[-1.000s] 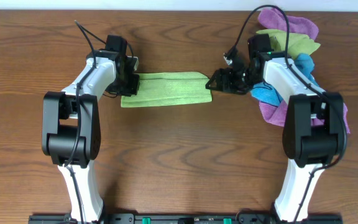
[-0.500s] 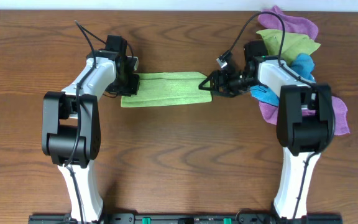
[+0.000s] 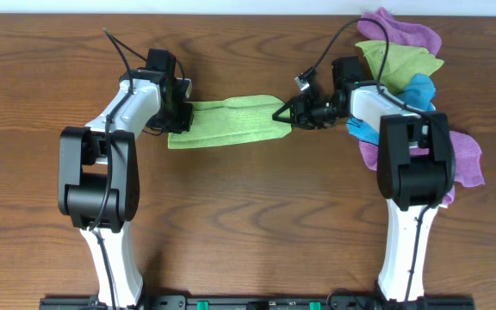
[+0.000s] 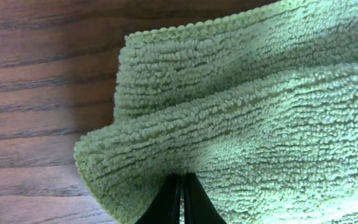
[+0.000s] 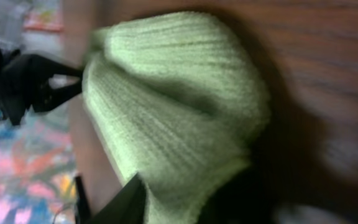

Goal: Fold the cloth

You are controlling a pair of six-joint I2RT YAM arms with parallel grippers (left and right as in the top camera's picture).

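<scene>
Nearest the front edge, the left arm [image 3: 102,181] and the right arm [image 3: 413,168] are being stretched away from their bases across the wooden table [image 3: 248,215], both bent inward toward the middle.

Beyond them, the cloth [image 3: 226,122] is being kept as a long, narrow folded strip. It is being held crosswise between the two grippers on the far half of the table.

Its left end is being pinched by the left gripper [image 3: 182,115]. In the left wrist view the dark fingertips [image 4: 168,202] are being pressed together with only a hairline between them. The folded edge of the towelling is being clamped there, with a second layer showing behind it on the wood.

Its right end is being gripped by the right gripper [image 3: 283,113], whose jaws are being drawn narrow on the fabric. In the overhead view that end is being gathered to a point at the gripper. In the blurred right wrist view the cloth is being bunched into a rounded fold above one dark finger [image 5: 122,202].

Farther off, at the far right corner, a heap of other cloths is being partly hidden by the right arm. A purple cloth [image 3: 407,33], an olive-green cloth [image 3: 390,53] and a blue cloth [image 3: 418,89] are overlapping one another there.
</scene>
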